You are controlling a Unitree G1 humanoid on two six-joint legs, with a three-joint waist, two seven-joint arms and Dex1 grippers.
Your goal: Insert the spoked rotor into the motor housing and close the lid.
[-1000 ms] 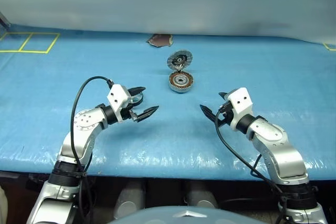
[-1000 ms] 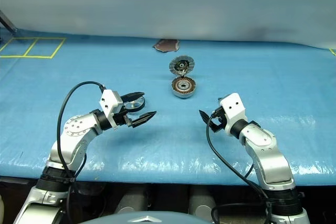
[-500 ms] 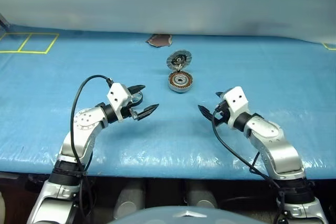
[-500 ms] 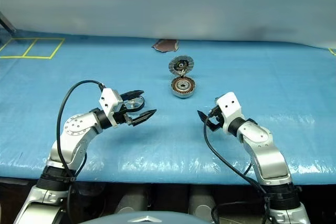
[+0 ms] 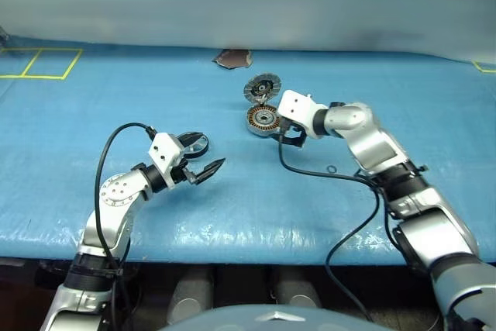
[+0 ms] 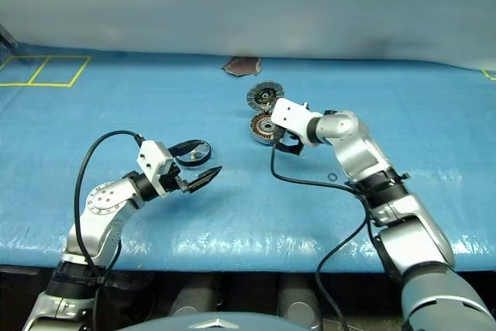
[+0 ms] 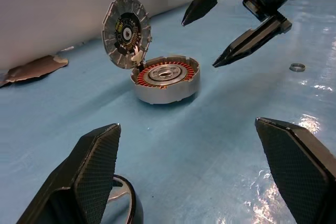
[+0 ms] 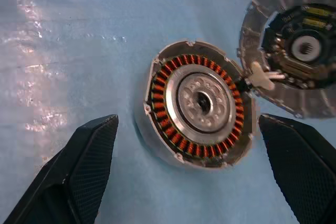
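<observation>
The rotor [image 6: 191,152] lies flat on the blue table [image 6: 232,207], just beside the left gripper [image 6: 195,167] — tucked between and a little beyond its spread fingers, not yet grasped; in the left wrist view only a dark curved edge of it [image 7: 123,199] peeps past the near finger. That gripper is released, jaws wide, holding nothing. The right gripper [image 5: 291,136] is likewise wide open and empty, poised just beside and above the housing [image 5: 265,120], angled down at it; from its wrist camera the housing [image 8: 199,103] sits squarely between the two fingers. The step in hand looks like steadying the housing with the right while the left fetches the rotor. To do that well, I would judge: bring the right fingers down around the housing's outer wall, clear of the hinge side, and close gently so it does not skid; the thin rotor calls for a low, level pinch on its rim. The housing is a shallow silver puck with a ring of copper-red windings around a bright centre with a dark bore. Its lid [image 8: 294,45] stands open on the far edge, away from both grippers, showing a segmented grey face and dark middle — it must stay up until the rotor is seated. A small loose ring [image 5: 331,169] lies near the right forearm.
</observation>
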